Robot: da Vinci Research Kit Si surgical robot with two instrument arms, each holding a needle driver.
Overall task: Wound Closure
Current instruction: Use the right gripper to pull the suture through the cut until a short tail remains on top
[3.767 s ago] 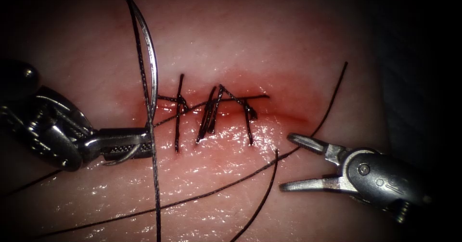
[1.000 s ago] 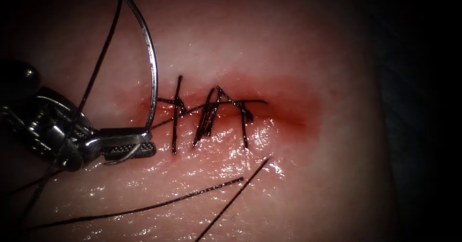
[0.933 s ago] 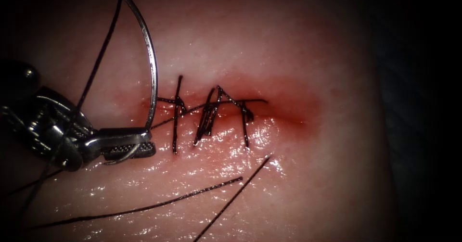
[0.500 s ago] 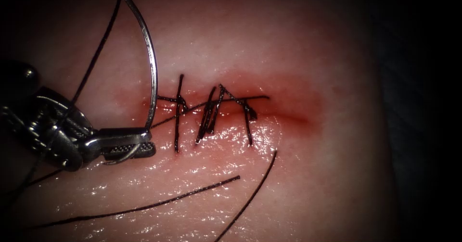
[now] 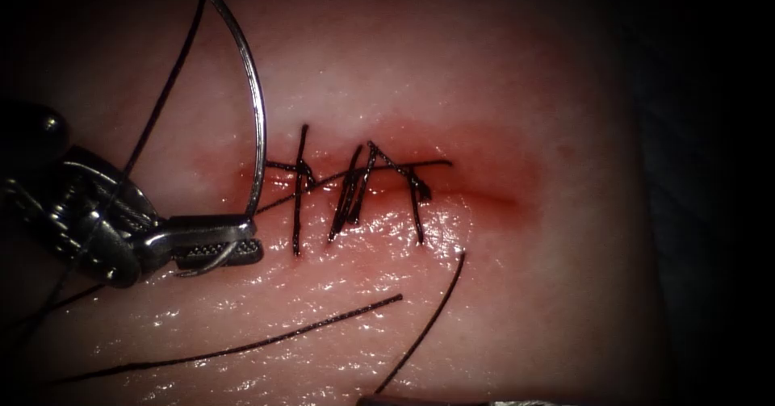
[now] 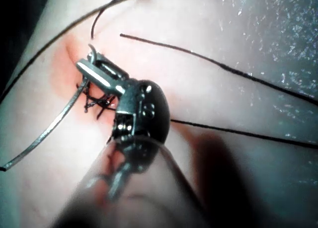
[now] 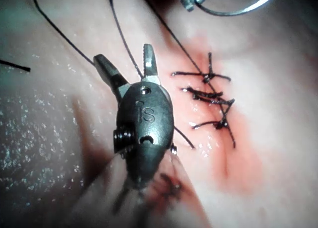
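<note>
In the endoscope view the left tool [image 5: 242, 240] is clenched on the needle [image 5: 257, 111] close to its tip end, just left of the cut [image 5: 452, 184]; the needle curves up over the tissue [image 5: 363, 67] and is not in it; thread [image 5: 161, 99] runs from its top end down past the tool; dark stitches [image 5: 355, 192] cross the cut, and two cut ends of thread [image 5: 266, 341] lie loose below them.

In the left wrist view the left tool [image 6: 94, 71] grips the needle [image 6: 49, 128], which sticks out to one side.

In the right wrist view the right tool [image 7: 126, 64] has its jaws spread apart and holds nothing; a thread [image 7: 119, 37] passes between them, and the stitches [image 7: 211, 101] lie beside it.
</note>
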